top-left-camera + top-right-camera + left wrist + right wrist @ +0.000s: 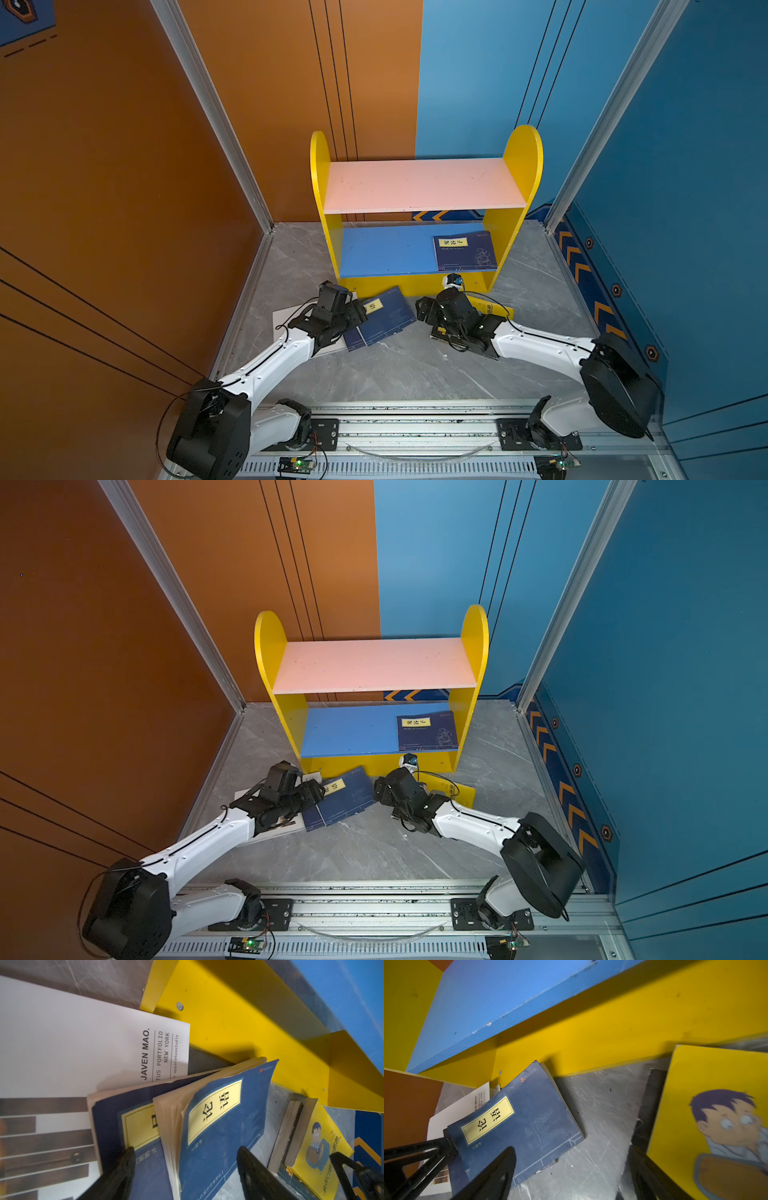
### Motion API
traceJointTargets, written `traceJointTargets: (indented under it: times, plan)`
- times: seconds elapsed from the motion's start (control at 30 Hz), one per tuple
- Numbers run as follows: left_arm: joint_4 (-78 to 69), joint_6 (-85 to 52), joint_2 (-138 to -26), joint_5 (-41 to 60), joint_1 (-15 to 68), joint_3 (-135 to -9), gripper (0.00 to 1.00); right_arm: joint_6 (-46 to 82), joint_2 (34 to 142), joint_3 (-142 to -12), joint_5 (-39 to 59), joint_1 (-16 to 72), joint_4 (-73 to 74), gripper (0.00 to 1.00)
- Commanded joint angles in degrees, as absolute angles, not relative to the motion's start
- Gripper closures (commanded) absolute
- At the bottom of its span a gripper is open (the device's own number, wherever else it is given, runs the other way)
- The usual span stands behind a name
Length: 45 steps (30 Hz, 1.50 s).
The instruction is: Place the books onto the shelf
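Observation:
The shelf (523, 158) (473, 638) stands at the back, with one navy book (465, 251) (428, 731) flat on its blue lower board (382, 249). In front of it on the floor, a navy book with a yellow label (386, 313) (218, 1136) (519, 1122) lies on a second navy book (116, 1126) and a white book (72, 1043) (286, 318). My left gripper (359, 318) (188, 1159) is open and straddles the top navy book's page edge. My right gripper (430, 311) (571, 1167) hangs open over bare floor. Beside it, a yellow cartoon book (708, 1095) (494, 309) rests on a black book (654, 1088).
The pink upper board (419, 185) is bare. The shelf's yellow front plinth (612, 1043) stands just behind the floor books. Orange and blue walls close in the sides, and the arms' rail (415, 424) runs along the near edge.

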<state>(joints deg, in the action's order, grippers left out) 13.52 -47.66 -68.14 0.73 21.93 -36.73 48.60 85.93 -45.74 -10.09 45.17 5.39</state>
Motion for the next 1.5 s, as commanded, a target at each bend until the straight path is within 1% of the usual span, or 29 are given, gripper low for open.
traceJointTargets:
  times: [0.0, 0.17, 0.33, 0.4, 0.57, 0.73, 0.9, 1.1, 1.23, 1.47]
  plan:
    - [14.14, -47.86, -68.46, 2.2, 21.04, -36.15, 0.23, 46.95, 90.21, -49.2, -7.4, 45.48, 8.14, 0.14]
    - [13.14, -47.88, -69.01, 3.95, 19.04, -35.02, 0.24, 48.23, 97.1, -52.69, -4.82, 46.13, 10.9, 0.17]
    - [11.34, -48.98, -72.05, 6.66, 18.35, -34.73, 0.27, 49.3, 101.99, -55.7, -4.12, 46.74, 10.65, 0.24]
    - [8.48, -49.5, -73.15, 7.64, 18.3, -34.48, 0.28, 49.31, 103.26, -56.65, -4.92, 46.93, 9.23, 0.25]
    - [6.6, -50.45, -75.14, 8.38, 18.3, -34.21, 0.29, 49.84, 105.98, -57.47, -7.25, 46.89, 7.3, 0.26]
    - [5.95, -50.86, -76.06, 8.7, 18.33, -34.03, 0.3, 49.86, 109.52, -58.68, -6.47, 46.25, 7.69, 0.29]
    - [2.01, -51.88, -76.35, 12.04, 18.33, -32.78, 0.31, 50.01, 111.75, -59.98, -4.06, 46.27, 7.93, 0.34]
    - [-4.69, -53.91, -73.72, 15.71, 18.31, -30.53, 0.36, 50.59, 112.7, -60.55, -2.82, 47.08, 8.52, 0.37]
    - [-6.22, -54.21, -69.95, 16.24, 18.21, -30.12, 0.36, 50.71, 113.03, -60.56, -2.15, 47.12, 8.58, 0.38]
    - [-14.36, -58.28, -66.48, 20.95, 18.26, -28.63, 0.36, 50.8, 113.03, -60.68, -1.56, 47.16, 8.61, 0.38]
